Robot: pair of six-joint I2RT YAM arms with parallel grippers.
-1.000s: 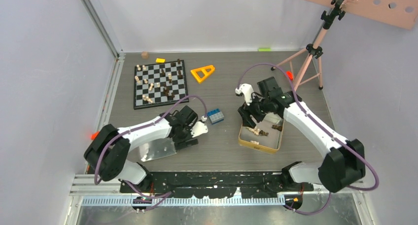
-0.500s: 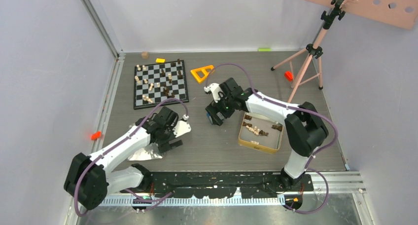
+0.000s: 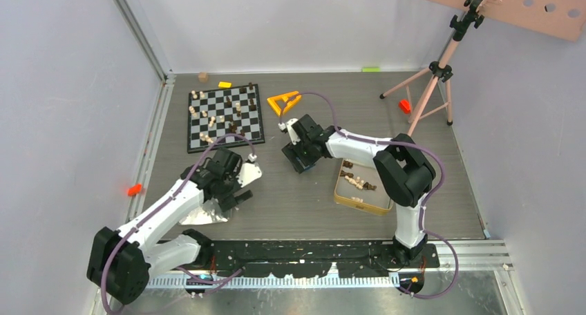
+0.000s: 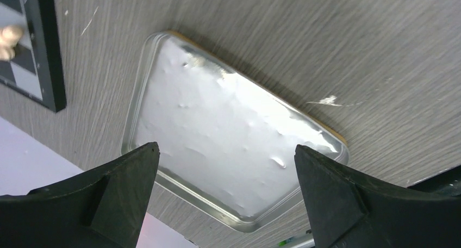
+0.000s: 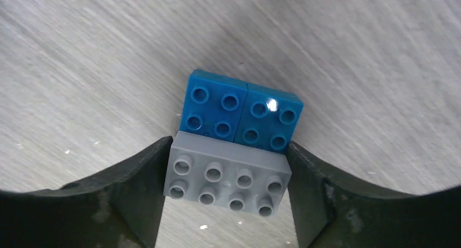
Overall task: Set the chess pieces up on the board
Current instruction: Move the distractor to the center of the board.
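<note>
The board (image 3: 253,121) lies flat, turned slightly askew

One chessboard (image 3: 225,117); one gold-rimmed square tin (image 3: 366,208); chess pieces (image 3: 238,109) on the board and in the tin, too small to count exactly; one silver tray (image 4: 234,144); two blue toy bricks (image 5: 215,111); one grey toy brick (image 5: 227,181); one orange triangle (image 3: 274,106); one yellow block (image 3: 224,84); one brown cube (image 3: 202,77); one pink tripod (image 3: 435,70).

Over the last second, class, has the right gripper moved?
Yes. The right gripper has swung left, away from the gold-rimmed tin, to the blue brick.
</note>
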